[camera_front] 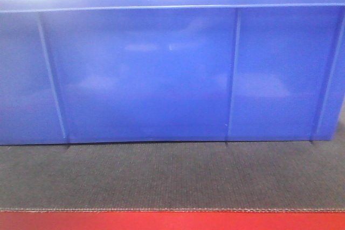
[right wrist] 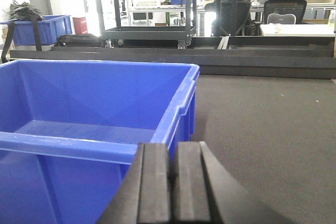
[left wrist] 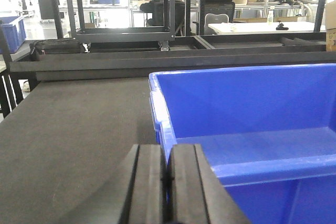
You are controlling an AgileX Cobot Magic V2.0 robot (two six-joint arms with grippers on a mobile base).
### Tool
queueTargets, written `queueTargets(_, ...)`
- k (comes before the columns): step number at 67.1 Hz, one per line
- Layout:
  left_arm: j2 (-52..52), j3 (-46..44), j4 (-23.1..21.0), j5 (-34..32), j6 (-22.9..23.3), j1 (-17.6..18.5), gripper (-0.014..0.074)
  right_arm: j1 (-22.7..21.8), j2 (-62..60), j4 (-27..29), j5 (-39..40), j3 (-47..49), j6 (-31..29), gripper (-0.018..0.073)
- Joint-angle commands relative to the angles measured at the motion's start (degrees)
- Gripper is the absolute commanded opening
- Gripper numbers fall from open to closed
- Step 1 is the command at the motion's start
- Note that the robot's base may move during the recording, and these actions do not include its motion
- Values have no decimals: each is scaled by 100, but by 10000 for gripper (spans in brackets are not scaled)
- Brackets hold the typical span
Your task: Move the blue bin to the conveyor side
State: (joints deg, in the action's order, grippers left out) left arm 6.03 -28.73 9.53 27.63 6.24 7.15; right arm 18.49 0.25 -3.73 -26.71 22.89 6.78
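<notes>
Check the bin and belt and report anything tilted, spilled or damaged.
Nothing stands out. The blue bin sits flat and upright on the conveyor, walls unbroken, inside empty as far as the wrist views show. The belt is free of spills.

Front view low, close on blue bin wall — wrist views flank it, facing forward.

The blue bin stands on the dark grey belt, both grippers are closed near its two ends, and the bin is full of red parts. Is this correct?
Not fully. The blue bin is empty: both wrist views show only its bare blue floor, no red parts. The rest holds: it stands on the conveyor, and the left gripper and right gripper are shut near its ends.
</notes>
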Motion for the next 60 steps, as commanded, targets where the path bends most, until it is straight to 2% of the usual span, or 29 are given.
queueTargets(1,-19,44,-58,43,-13,-157,-7,-8,-25,-67,140,-5,-37,-74)
queueTargets(8,-153,368,-511,-148,-352,-434,-7,-8,-25,-67,140,-5,-37,-74)
queueTargets(20,-603,1395,-564,-907,-461,-753,-7,-8,-25,-67,140,-5,-37,-74)
queueTargets(36,-603,2563,-670,-1900,-461,-753,-7,-8,-25,-67,153,-5,-37,-74)
queueTargets(44,-603,2873,-681,-2729,-461,-753,-7,-8,-25,-67,153,-5,-37,-74)
queueTargets(47,-603,2873,-681,-2595,-461,-753,-7,-8,-25,-67,153,-5,-37,-74)
queueTargets(52,-603,2873,-825,-2695,-461,-753,-7,-8,-25,-67,153,-5,-37,-74)
queueTargets(60,-603,2873,-825,-2726,-461,-753,-7,-8,-25,-67,153,-5,-37,-74)
